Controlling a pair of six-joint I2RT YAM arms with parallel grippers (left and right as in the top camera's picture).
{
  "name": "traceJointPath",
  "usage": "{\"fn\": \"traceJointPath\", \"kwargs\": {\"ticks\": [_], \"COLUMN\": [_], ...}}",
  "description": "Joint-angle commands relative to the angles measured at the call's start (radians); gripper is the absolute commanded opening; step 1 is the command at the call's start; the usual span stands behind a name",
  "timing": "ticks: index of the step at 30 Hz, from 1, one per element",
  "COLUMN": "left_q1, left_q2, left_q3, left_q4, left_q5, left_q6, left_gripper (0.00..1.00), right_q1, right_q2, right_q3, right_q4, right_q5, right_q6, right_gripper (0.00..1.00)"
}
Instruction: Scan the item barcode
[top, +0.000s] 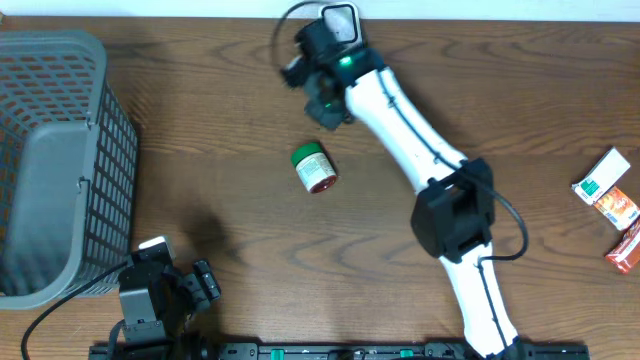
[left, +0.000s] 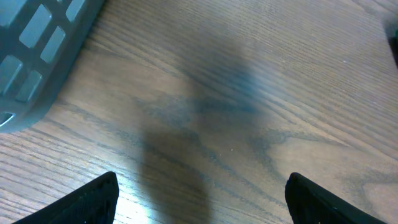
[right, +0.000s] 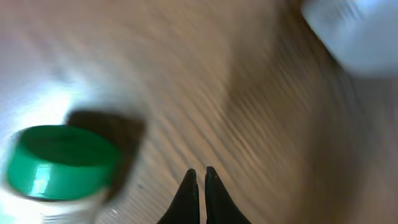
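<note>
- The jar (top: 314, 167), green-lidded with a white label, lies on its side on the bare bench (top: 220, 130) near the middle. Nothing touches it, so it has not been picked up.
- The right arm reaches over the far side of the bench, beyond the jar. The right fingers (right: 189, 199) are pressed together with nothing between them. The wrist view is blurred, with the green lid low on the left, just beside the fingertips but apart from them.
- A white device (top: 340, 20) with a cable sits at the far edge. It is probably the scanner, though the blur leaves that unsure.
- The left fingers (left: 93, 202) are spread wide over bare wood near the corner of the grey basket (top: 60, 150), holding nothing.
- A few packets (top: 605, 180) lie well apart at the right edge, untouched.
- Judged from this, the task is at its start. Grasping the jar, turning its barcode towards the scanner and presenting it are all left to do. No barcode can be made out on the jar in any view.
</note>
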Motion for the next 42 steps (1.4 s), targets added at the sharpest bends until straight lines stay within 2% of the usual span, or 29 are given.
{"fn": "traceJointPath", "kwargs": {"ticks": [1,4,8,13,28,42], "left_q1": [0.0,0.0,0.001,0.001,0.0,0.0], "left_q2": [-0.002,-0.002,-0.002,-0.002,-0.002,-0.002], "left_q3": [0.006,0.006,0.006,0.006,0.006,0.006], "left_q4": [-0.003,-0.003,-0.003,-0.003,-0.003,-0.003], "left_q5": [0.008,0.008,0.008,0.008,0.008,0.008], "left_q6": [0.006,0.006,0.006,0.006,0.006,0.006], "left_gripper": [0.86,0.86,0.86,0.86,0.86,0.86], "right_q1": [-0.042,-0.055,-0.043,0.007,0.206,0.231], "right_q2": [-0.025,-0.021,-0.021,-0.021,-0.022,-0.076], "right_q3": [-0.01,-0.062,-0.153,-0.188,-0.201,-0.201], "right_q4": [-0.006,0.017,0.037,0.007,-0.021,-0.271], "right_q5": [-0.112,-0.212,-0.214,-0.215,-0.226,-0.197], "right_q6": [0.223,0.293,0.415,0.473,0.486,0.451], "right_gripper": [0.01,0.01,0.01,0.01,0.01,0.01]}}
